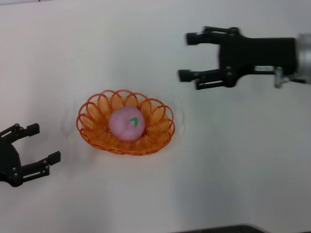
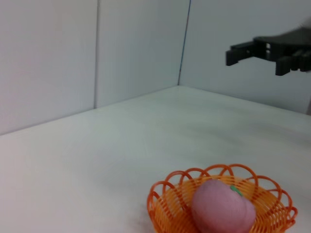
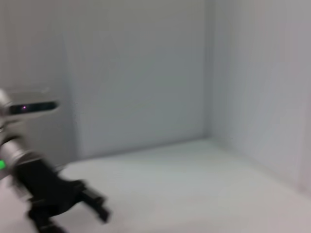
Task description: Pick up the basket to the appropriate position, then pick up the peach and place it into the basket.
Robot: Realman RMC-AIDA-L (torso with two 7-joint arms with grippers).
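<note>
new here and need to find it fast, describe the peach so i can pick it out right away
On the plain white table, look left of centre for the oval orange basket of looped plastic wire. Inside it sits the peach, a round pink toy with a small green leaf mark on top. It is the only pink, solid, round thing there; both black grippers, left and right, stand open and away from it.

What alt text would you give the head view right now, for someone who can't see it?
A pink toy peach sits inside an oval orange wire basket on a white table. The left tool is open at the left edge beside the basket; the right tool is open and empty, off to the basket's far right.
</note>
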